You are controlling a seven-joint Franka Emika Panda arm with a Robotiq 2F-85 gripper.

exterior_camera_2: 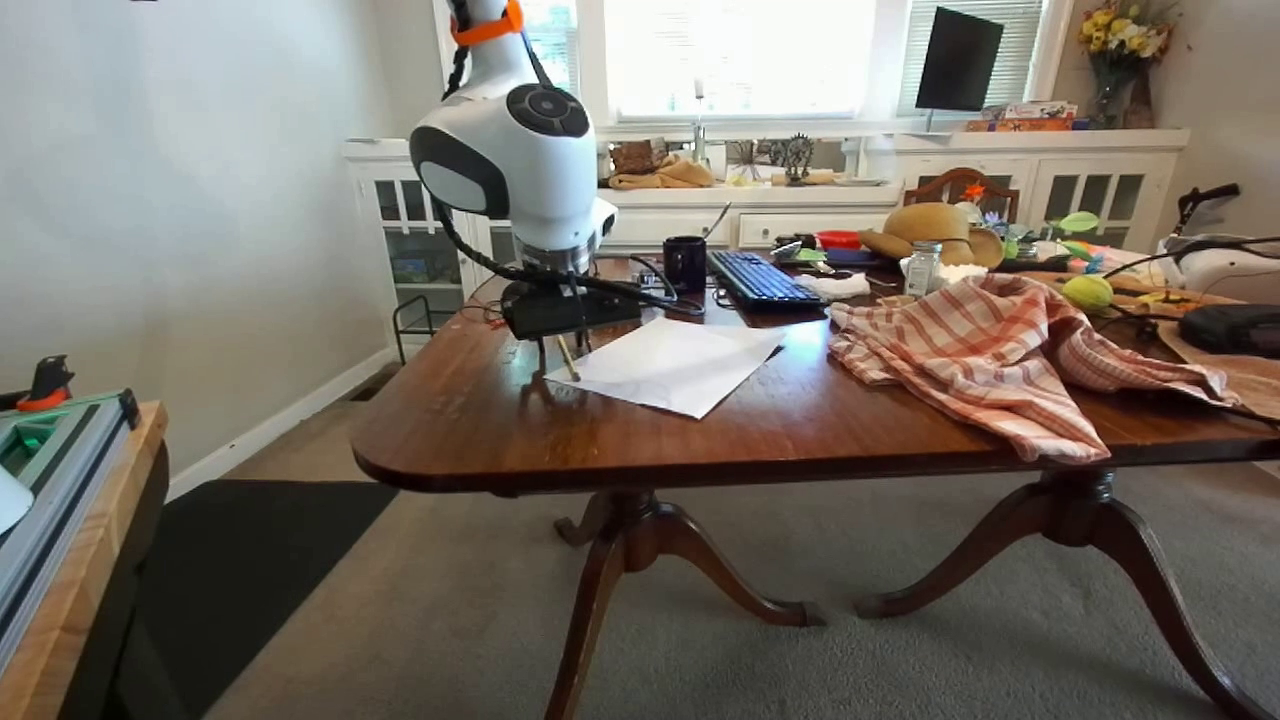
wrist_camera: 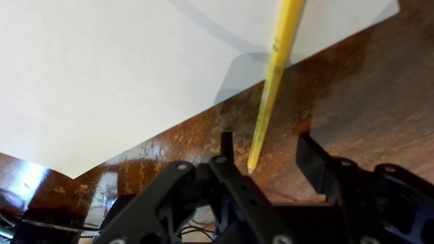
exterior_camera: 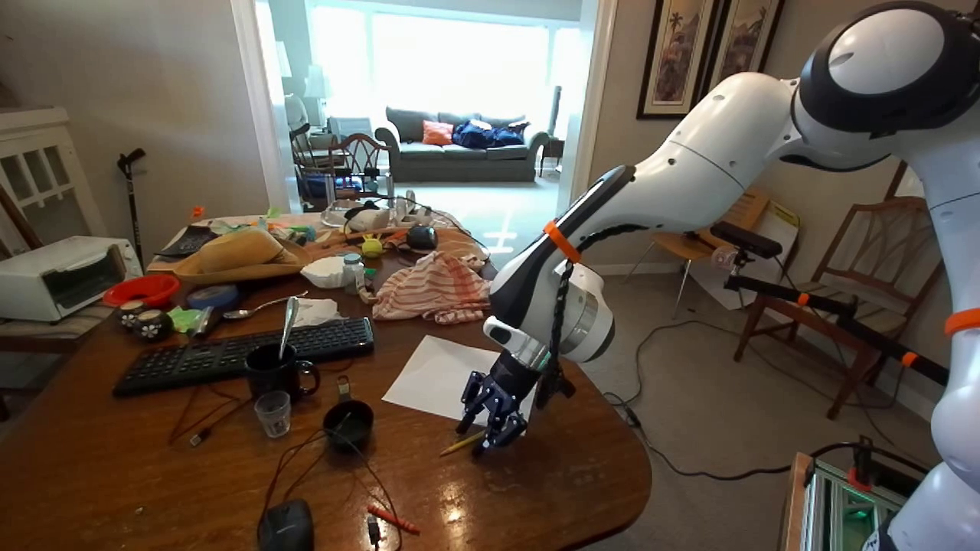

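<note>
The claw [wrist_camera: 266,147] is hanging with parted fingers [wrist_camera: 226,145], a yellow pencil [wrist_camera: 271,84] showing between them

Nearest in the wrist view, the two dark fingers are standing apart, a gap showing on each side of the pencil's pale-tipped end. The pencil is crossing the edge of a white paper [wrist_camera: 101,84], its upper part in that view overlapping it and its tip showing against the tabletop [wrist_camera: 366,112]. In an exterior view, a dark handled pan [exterior_camera: 348,438] is sitting near the pencil, and beside that pan a clear cup [exterior_camera: 273,417] is standing just in front of a black mug [exterior_camera: 272,371] that is holding a utensil [exterior_camera: 288,325]. A black keyboard [exterior_camera: 195,363] is lying behind the mug. A black mouse [exterior_camera: 286,526] and a red stick [exterior_camera: 393,520] are resting nearer the front. In both exterior views, a patterned cloth [exterior_camera: 432,289] is lying well apart from the claw.
</note>
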